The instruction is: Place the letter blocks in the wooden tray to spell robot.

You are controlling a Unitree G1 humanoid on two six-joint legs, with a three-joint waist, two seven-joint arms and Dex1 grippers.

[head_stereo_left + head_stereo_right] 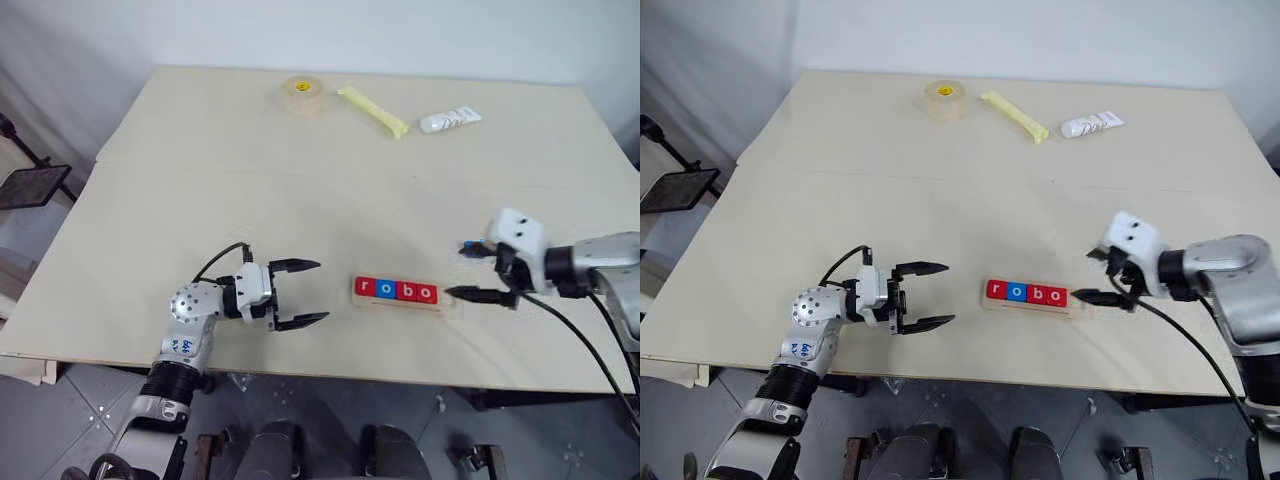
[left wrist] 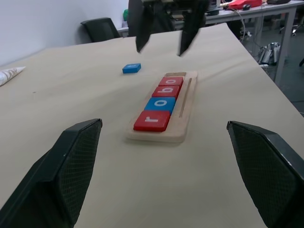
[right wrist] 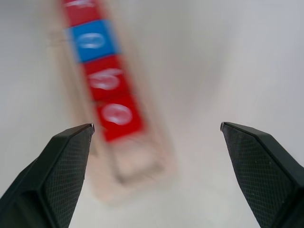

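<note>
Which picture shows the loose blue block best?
The left wrist view: the blue block lies flat on the table, apart from the tray. In the head views the right arm covers most of it.

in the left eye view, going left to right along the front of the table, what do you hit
left gripper with fingers open → wooden tray holding four letter blocks reading r, o, b, o → right gripper with fingers open

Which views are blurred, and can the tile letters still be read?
Right wrist view: wooden tray and letter blocks smeared, letters barely readable. Left wrist view: sharp, r-o-b-o legible, loose blue block sharp but letter unreadable. Head views: sharp, letters small but legible; soft shadows, no glare.
</note>
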